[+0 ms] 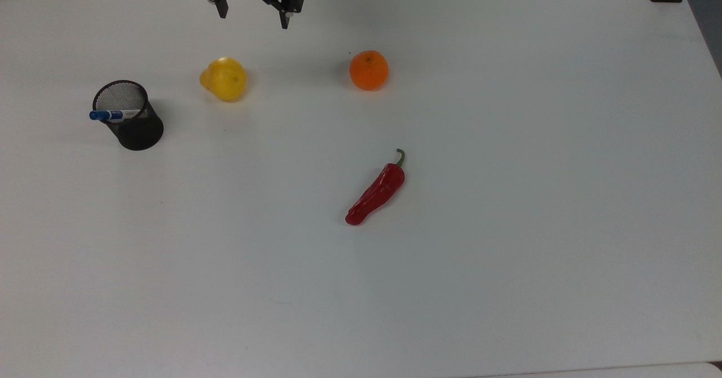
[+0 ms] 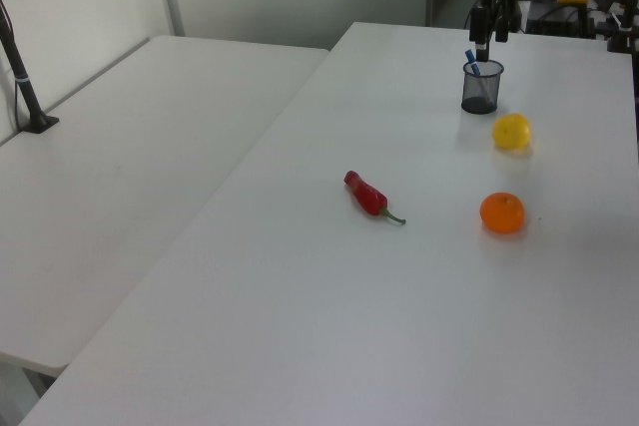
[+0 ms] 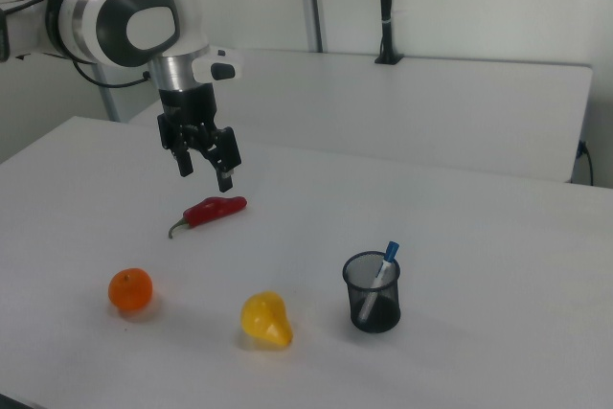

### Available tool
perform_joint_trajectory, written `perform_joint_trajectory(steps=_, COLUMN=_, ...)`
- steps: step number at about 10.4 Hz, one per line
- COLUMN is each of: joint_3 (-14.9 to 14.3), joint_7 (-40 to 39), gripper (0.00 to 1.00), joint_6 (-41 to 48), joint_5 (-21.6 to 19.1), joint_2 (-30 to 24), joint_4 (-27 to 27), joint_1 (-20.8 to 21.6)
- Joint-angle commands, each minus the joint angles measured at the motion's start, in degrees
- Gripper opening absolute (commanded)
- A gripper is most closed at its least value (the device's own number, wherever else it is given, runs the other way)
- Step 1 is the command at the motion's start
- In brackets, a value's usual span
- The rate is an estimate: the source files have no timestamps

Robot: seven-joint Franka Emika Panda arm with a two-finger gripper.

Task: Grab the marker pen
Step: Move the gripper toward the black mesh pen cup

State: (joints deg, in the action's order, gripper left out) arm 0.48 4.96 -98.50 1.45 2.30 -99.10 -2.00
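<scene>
The robot arm's gripper (image 1: 255,18) is hanging above the white table (image 1: 507,225) with its two black fingers (image 3: 226,177) spread wide apart, gripping nothing and touching nothing. In the top view it is hovering at the upper edge, above the yellow fruit (image 1: 224,78) and well apart from the black mesh cup (image 1: 131,117). The marker pen (image 3: 377,282) is standing tilted inside that cup, blue cap poking above the rim. An orange (image 1: 369,70) and a red chilli (image 1: 377,190) are lying elsewhere on the table.
</scene>
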Motion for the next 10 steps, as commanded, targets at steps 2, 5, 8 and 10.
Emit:
perform_joint_trajectory(steps=2, joint_3=0.0, joint_7=-0.3, gripper=1.0, joint_6=1.7, joint_5=1.3, joint_2=-1.4, joint_4=-0.3, joint_1=0.2)
perform_joint_trajectory(steps=5, joint_3=0.0, joint_7=-0.3, gripper=1.0, joint_6=1.6, joint_5=1.3, joint_2=-1.4, joint_4=-0.2, joint_1=-0.1)
perform_joint_trajectory(steps=8, joint_3=-0.1, joint_7=-0.3, gripper=1.0, joint_6=1.6, joint_5=1.3, joint_2=-1.7, joint_4=-0.1, joint_1=-0.4)
perform_joint_trajectory(steps=10, joint_3=-0.3, joint_7=-0.2, gripper=1.0, joint_6=1.3, joint_5=1.1, joint_2=-1.8, joint_4=-0.1, joint_1=-0.5)
